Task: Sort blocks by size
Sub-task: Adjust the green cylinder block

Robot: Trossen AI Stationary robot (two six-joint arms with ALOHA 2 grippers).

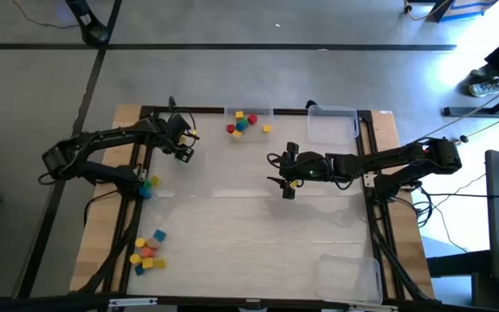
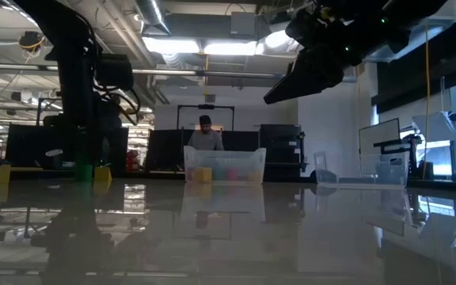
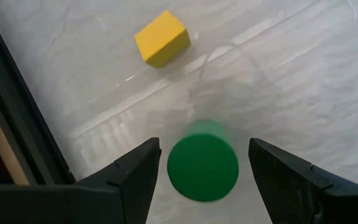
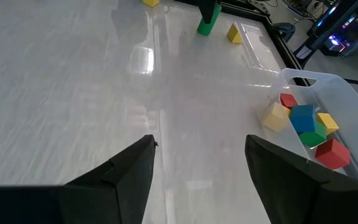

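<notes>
- Leftmost, the left gripper [image 3: 201, 180] hangs near the worktop's [image 1: 249, 234] far-left part, fingers spread around a green cylinder [image 3: 202, 165]; a yellow cube [image 3: 161, 38] lies just beyond.
- Loose blocks [image 1: 148, 251] sit by the near-left edge.
- Further right, a clear tray [image 4: 328, 106] holds more blocks [image 4: 306, 127].
- Rightmost, the right gripper [image 4: 197, 168] hovers mid-worktop, spread and empty.

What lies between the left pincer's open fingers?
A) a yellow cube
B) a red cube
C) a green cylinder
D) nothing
C: the left wrist view shows the green cylinder between the left pincer's open fingers, untouched, with the yellow cube farther off.
</notes>
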